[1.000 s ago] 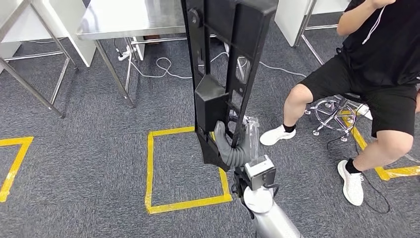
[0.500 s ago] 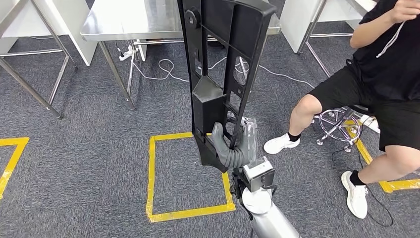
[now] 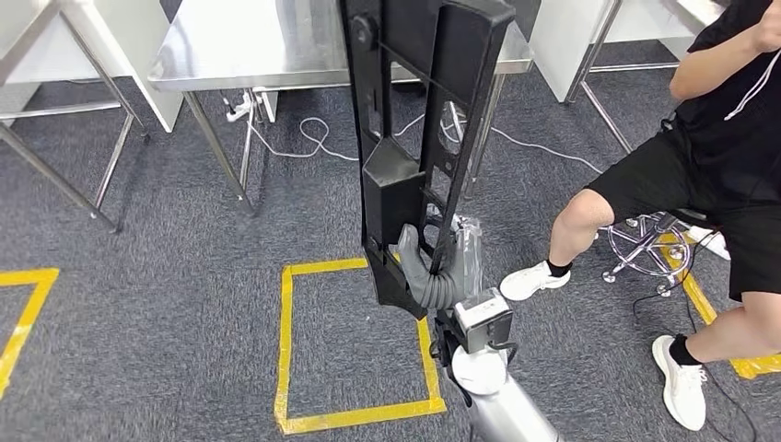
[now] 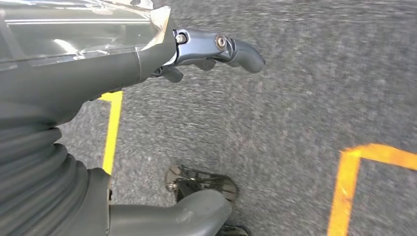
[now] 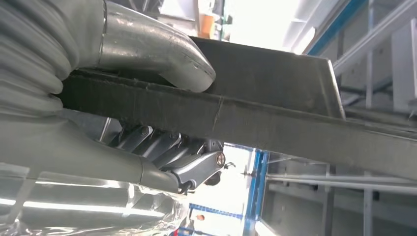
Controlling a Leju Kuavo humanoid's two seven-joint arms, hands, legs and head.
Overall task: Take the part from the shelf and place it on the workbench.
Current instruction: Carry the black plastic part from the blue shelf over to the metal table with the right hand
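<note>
Gripping part at its lower end: right robot hand | part upright above hand | left robot hand: holds nothing, fingers apart

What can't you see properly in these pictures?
- Top of the black part: cut off by the head view's upper edge.
- Right hand: its fingers are partly behind the part.
- Person: cut by the right edge.
- Carpet in the left wrist view: blurred.
- Left hand: holds nothing, partly under shiny cover.

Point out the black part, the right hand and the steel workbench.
part (image 3: 419,101), head view, upper frame.
right hand (image 3: 431,276), head view, ribbed cover.
workbench (image 3: 258,41), head view, bare top.
</note>
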